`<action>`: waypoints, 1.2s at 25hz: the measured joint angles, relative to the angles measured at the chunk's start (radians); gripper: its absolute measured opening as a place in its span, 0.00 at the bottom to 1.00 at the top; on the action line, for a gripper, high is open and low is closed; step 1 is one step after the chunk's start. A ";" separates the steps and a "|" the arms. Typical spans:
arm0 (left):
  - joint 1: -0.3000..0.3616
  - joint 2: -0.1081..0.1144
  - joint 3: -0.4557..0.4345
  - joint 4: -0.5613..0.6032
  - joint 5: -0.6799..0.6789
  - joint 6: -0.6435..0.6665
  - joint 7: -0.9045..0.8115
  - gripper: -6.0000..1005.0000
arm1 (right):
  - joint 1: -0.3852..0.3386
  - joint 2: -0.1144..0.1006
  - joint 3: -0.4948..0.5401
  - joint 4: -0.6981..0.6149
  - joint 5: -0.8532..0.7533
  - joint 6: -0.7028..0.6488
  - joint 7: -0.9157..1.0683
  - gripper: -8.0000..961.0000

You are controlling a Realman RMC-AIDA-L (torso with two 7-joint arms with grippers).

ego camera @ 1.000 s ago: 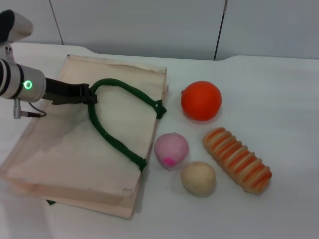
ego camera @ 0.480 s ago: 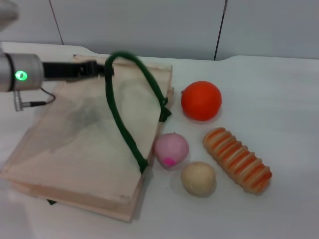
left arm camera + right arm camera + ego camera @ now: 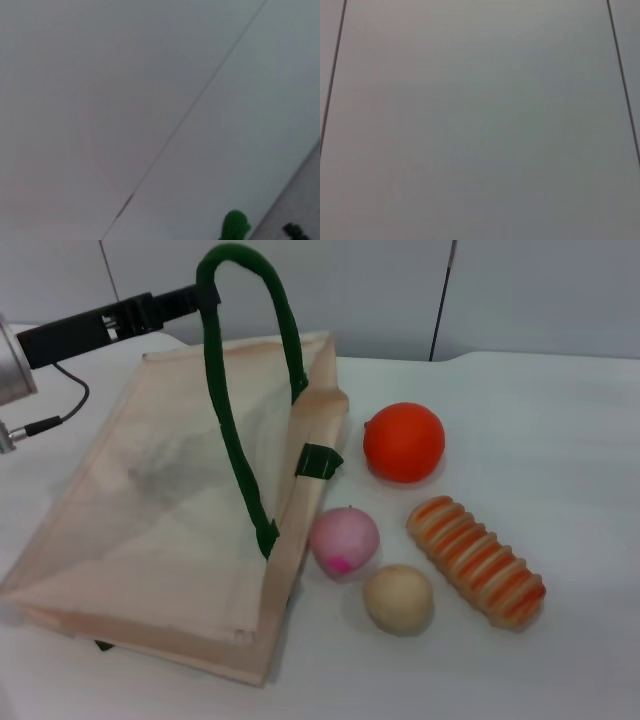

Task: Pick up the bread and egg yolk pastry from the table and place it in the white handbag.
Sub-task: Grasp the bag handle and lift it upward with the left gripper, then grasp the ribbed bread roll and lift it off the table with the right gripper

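left gripper [image 3: 196,298]: I see it high at the far left of the head view, fingers clenched on the dark green handle [image 3: 240,390], holding its loop up above the bag.
right gripper: not in any view I have; its wrist view shows only blank grey wall panels.
white handbag [image 3: 150,530]: one, lying on the tabletop [image 3: 520,660] at left, the side nearest the food pulled up into a peak by the raised strap. A second strap tab shows at its right edge.
bread [image 3: 476,561]: one, striped loaf lying on the tabletop at right, well apart from the bag.
egg yolk pastry [image 3: 398,598]: one, beige ball just beside the bread's left side, outside the bag.
pink ball [image 3: 344,540]: one, touching or nearly touching the bag's right edge.
orange [image 3: 403,442]: one, behind the others.
left wrist view: mostly wall, a green strap tip [image 3: 234,226] at the edge.
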 joint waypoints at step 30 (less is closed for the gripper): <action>0.124 0.047 -0.016 -0.040 -0.277 -0.194 0.154 0.13 | 0.045 0.015 -0.462 -0.804 -1.167 -0.160 1.394 0.91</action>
